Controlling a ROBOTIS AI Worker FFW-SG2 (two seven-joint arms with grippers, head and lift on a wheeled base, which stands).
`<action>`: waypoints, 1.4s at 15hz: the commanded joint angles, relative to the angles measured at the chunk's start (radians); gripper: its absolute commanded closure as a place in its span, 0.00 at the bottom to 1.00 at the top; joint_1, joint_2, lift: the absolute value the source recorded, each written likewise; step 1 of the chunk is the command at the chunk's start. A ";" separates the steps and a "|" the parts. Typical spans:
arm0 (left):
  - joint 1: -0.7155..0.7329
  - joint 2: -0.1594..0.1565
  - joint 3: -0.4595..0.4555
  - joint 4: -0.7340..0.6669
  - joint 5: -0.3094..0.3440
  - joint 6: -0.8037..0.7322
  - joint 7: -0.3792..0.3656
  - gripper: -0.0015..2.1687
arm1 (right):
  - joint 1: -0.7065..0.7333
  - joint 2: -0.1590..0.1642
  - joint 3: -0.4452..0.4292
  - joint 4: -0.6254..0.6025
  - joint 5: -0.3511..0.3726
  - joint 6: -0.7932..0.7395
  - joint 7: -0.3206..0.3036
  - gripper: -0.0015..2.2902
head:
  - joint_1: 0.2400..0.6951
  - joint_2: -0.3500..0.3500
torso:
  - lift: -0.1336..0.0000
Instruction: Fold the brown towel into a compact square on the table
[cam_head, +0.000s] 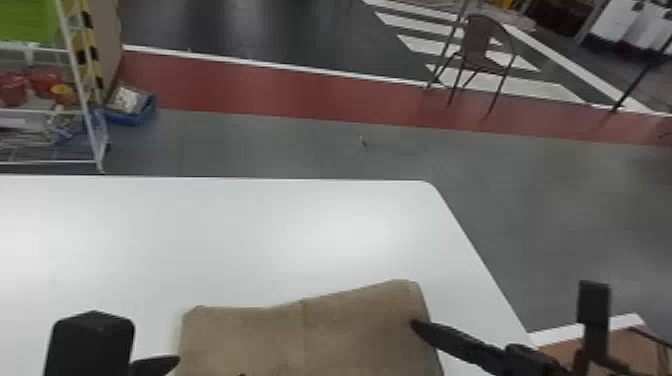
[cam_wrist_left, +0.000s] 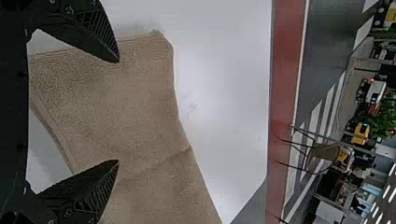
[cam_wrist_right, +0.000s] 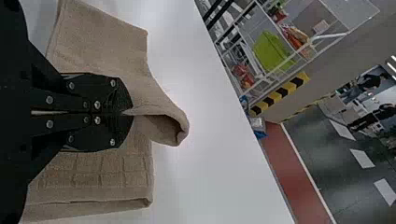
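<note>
Brown towel (cam_head: 350, 332), grid-patterned band (cam_wrist_right: 93, 177); white table (cam_head: 225, 235)

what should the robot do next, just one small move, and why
Probably lay the right tool's pinched cloth down where it is and open that tool, since that tool is shut on a raised, curled fold, while the left tool stands open over the towel's left part, gripping nothing.
</note>
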 joint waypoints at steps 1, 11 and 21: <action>-0.001 0.000 -0.003 0.006 -0.014 0.000 0.000 0.06 | -0.024 0.001 0.011 0.049 0.044 -0.011 0.001 0.59 | 1.00 0.00 | 0.08; -0.019 -0.002 -0.003 0.032 -0.014 -0.012 0.000 0.06 | -0.065 0.001 0.032 0.161 0.165 -0.038 -0.008 0.36 | 1.00 0.00 | 0.08; -0.016 0.000 -0.013 0.047 -0.014 -0.086 0.015 0.06 | -0.059 0.001 -0.047 0.168 0.133 -0.106 -0.035 0.05 | 1.00 0.00 | 0.08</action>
